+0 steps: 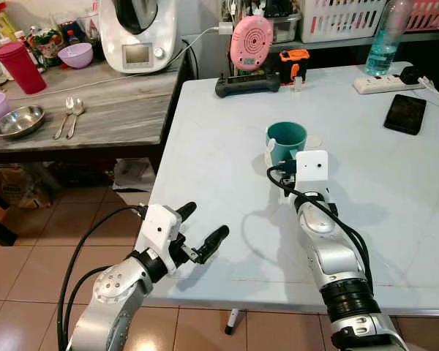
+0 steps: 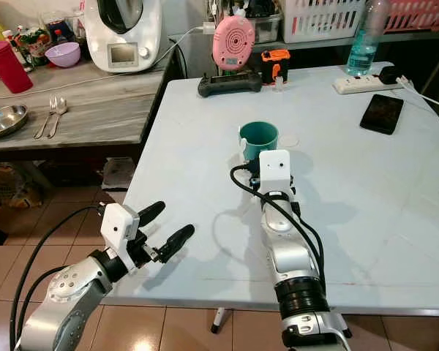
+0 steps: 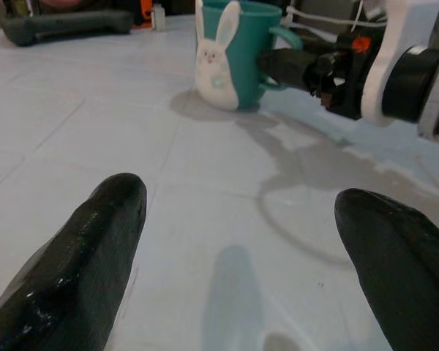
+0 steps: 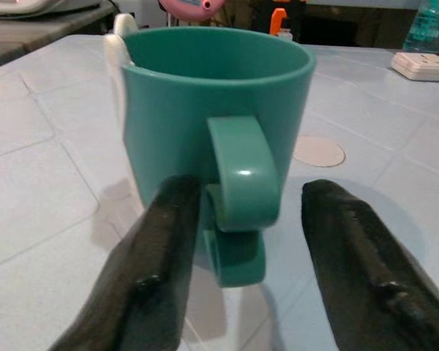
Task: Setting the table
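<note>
Right claw (image 4: 238,219) spread wide around teal mug (image 1: 286,141) handle; left claw (image 1: 203,231) wide.

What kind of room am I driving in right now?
Most likely a home kitchen or dining corner. A food processor stands on a grey side counter with a fork, a spoon and a steel bowl, and the right pincer sits around a teal mug's handle on a white table.

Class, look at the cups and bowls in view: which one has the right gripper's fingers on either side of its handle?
The teal mug on the white table. The right gripper straddles its handle; the red cup, purple bowl and steel bowl sit on the grey counter.
</note>
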Tool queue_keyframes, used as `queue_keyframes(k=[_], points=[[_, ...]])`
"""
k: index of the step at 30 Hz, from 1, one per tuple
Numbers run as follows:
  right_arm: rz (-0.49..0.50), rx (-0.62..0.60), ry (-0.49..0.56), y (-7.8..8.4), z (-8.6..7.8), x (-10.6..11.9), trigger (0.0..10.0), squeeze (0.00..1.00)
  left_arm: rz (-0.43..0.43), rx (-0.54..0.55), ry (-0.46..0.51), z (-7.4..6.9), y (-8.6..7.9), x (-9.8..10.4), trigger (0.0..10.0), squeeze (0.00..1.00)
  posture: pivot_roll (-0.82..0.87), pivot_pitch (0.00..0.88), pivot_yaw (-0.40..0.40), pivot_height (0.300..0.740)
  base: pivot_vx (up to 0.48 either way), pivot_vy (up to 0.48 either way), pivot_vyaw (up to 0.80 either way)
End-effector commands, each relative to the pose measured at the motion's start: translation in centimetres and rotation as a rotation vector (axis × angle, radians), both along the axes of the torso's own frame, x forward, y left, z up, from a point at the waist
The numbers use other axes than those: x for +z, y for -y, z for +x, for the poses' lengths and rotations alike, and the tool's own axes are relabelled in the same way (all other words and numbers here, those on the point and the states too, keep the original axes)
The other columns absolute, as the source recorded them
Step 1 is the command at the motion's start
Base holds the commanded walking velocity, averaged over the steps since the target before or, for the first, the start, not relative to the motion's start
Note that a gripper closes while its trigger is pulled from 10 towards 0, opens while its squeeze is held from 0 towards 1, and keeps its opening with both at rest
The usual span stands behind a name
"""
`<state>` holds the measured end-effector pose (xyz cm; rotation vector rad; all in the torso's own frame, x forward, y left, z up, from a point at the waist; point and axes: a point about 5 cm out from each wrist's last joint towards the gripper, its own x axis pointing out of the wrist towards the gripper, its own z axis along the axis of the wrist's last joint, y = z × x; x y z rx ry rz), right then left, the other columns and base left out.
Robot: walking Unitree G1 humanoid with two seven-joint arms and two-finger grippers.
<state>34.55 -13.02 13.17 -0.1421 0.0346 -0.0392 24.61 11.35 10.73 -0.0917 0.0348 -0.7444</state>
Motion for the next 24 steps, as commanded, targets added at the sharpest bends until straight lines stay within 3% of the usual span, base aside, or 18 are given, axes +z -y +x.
queue_keyframes(k=[1,22,24], points=[[0.007,0.019,0.020,-0.31,0.43,0.72,0.0,0.00,-0.007,-0.001,0.021,0.01,-0.26,0.31,10.0,0.00,-0.16,0.069,0.115,0.740,0.000,0.000,0.00],[-0.005,0.024,0.036,0.27,0.60,0.93,0.0,0.00,-0.014,0.009,0.031,0.46,-0.25,0.18,10.0,0.00,-0.16,0.058,0.105,0.740,0.000,0.000,0.00],[0.000,0.017,0.042,0.63,0.39,0.98,0.0,0.00,0.010,0.048,0.046,0.67,-0.59,0.23,10.0,0.00,-0.15,0.055,0.103,0.740,0.000,0.000,0.00]])
